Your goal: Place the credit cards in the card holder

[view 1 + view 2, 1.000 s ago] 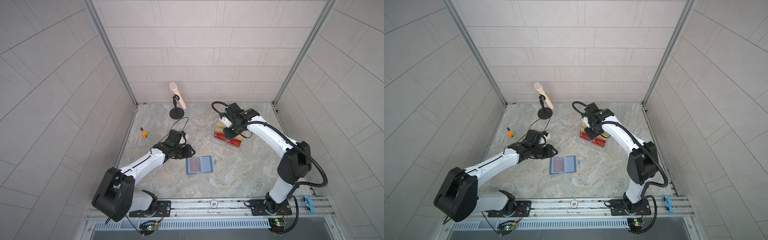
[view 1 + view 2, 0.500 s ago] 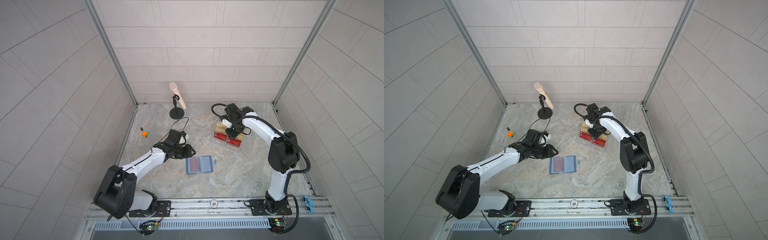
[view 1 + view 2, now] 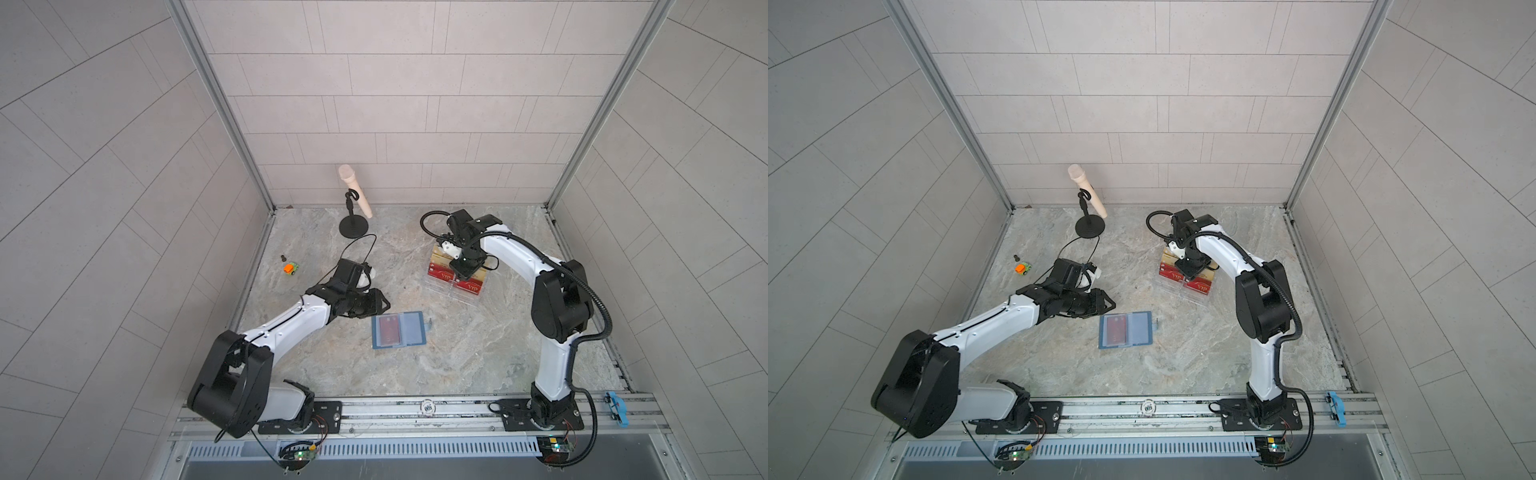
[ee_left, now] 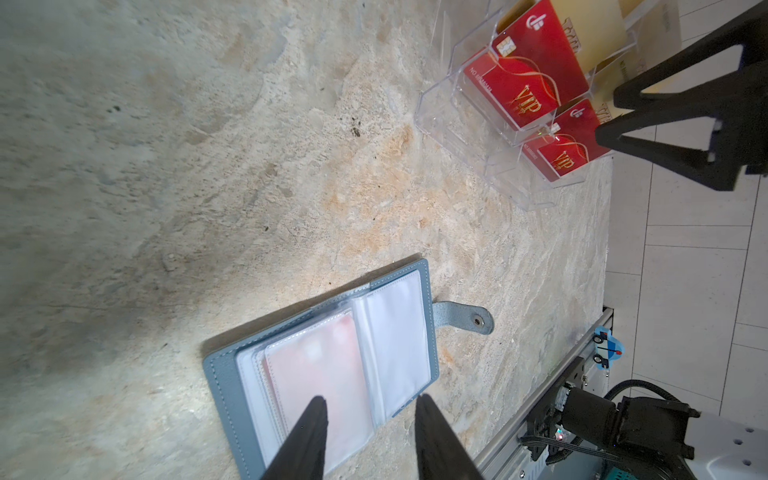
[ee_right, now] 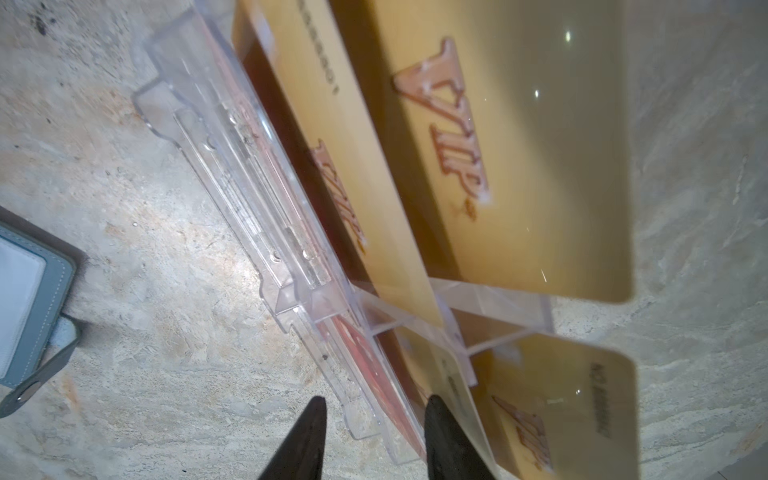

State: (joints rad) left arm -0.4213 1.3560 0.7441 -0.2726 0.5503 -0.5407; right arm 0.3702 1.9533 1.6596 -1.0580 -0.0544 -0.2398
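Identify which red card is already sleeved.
The red card lying flat in the open wallet; the other red cards stand in the clear rack.

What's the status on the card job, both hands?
Left hand open, empty, by the open card holder. Right hand open, astride a red credit card in the clear stand. One red card already sleeved. Nothing blocking.
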